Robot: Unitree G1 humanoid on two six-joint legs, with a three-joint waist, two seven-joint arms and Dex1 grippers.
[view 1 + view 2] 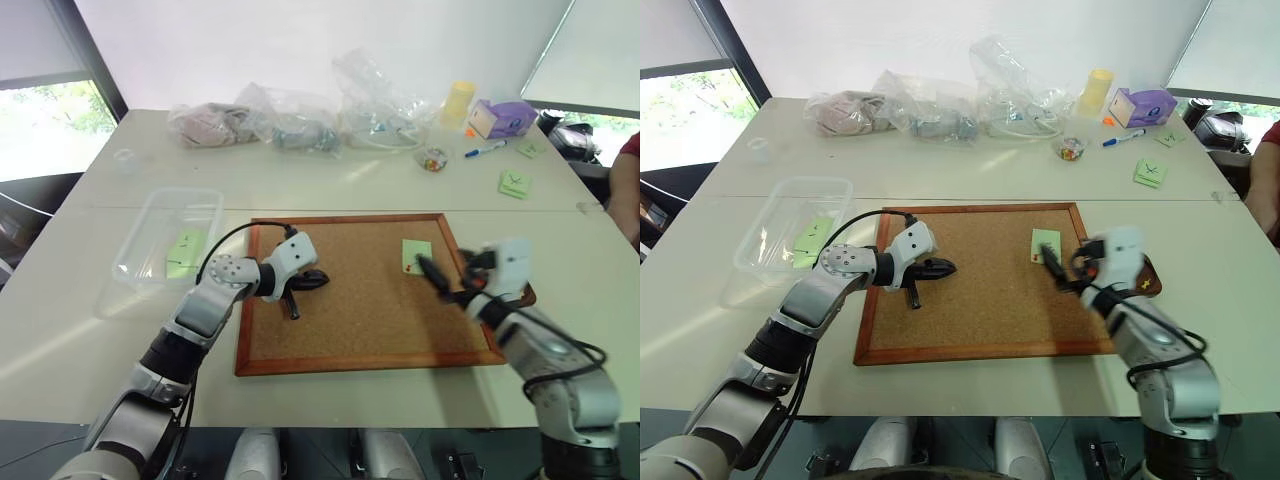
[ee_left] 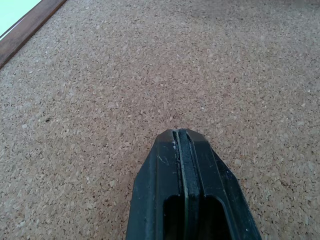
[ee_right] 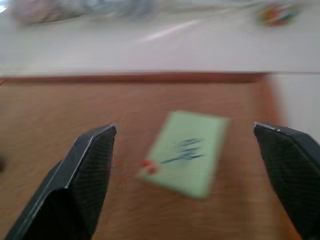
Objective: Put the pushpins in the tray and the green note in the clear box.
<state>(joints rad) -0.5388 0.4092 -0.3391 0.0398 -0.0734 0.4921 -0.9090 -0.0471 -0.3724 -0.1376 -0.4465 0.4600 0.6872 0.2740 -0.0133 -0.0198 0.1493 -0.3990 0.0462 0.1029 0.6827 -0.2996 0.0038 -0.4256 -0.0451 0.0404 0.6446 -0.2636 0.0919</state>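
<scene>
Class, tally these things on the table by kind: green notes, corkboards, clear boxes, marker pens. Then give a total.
Green notes: 4
Corkboards: 1
Clear boxes: 1
Marker pens: 1
Total: 7

the left gripper (image 2: 182, 132) hangs close over the corkboard (image 2: 100, 100), its two black fingers (image 2: 160, 185) pressed flat together so that only a thin seam runs between them up to the blunt tip. nothing is caught in that seam. the tip points onto bare cork: a speckled tan surface with a small dark fleck (image 2: 47, 119) off to one side of the fingers. at one corner of the cork runs the board's wooden frame (image 2: 30, 27), dark brown and slanting, and beyond the frame lies a sliver of pale bench top (image 2: 12, 12).
</scene>
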